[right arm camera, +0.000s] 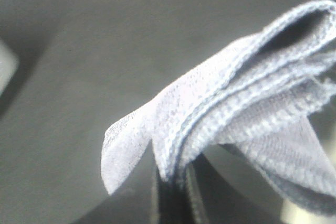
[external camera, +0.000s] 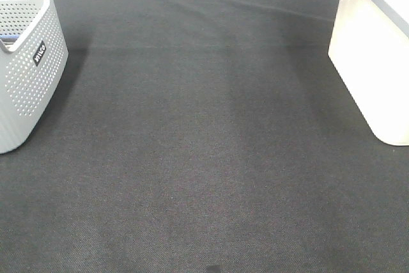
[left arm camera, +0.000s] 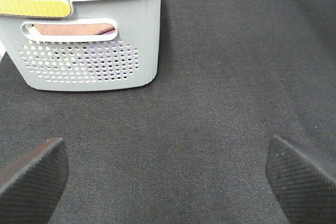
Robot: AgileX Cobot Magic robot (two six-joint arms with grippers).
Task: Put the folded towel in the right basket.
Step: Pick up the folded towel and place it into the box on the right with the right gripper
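Basket, grey, far left, cloths inside. Left gripper near it, jaws wide apart, over black cloth. White basket at right edge. Right gripper clamped on folded towel: folded edge pinched between jaws, rest bunched beyond them.

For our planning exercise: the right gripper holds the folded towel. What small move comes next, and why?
Probably carry the folded towel over the white right basket before opening. The right gripper pinches it with dark table and the basket's pale edge behind it, and the high view shows nothing above that basket yet.
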